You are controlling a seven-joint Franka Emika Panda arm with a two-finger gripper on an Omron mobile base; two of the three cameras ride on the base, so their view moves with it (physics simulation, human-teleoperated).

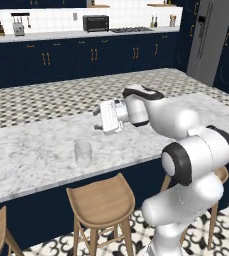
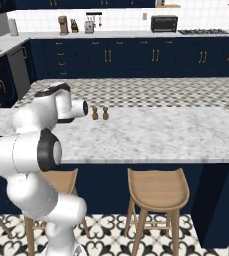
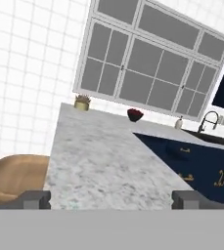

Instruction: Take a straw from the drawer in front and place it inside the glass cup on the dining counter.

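One glass cup [image 1: 83, 153] stands upright on the dining counter [image 1: 36, 150].

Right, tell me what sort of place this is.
A rendered home kitchen: a marble dining counter with wooden stools under it, navy cabinets along the back wall, and a toaster oven and stovetop on the rear worktop.

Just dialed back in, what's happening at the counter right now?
The white arm is reaching out over the dining counter, with its end effector open and holding nothing. The glass cup stands upright on the marble, just below and in front of the end effector; no straw can be made out in it. Two small brown shakers sit further along the slab. Wooden stools line the near side.
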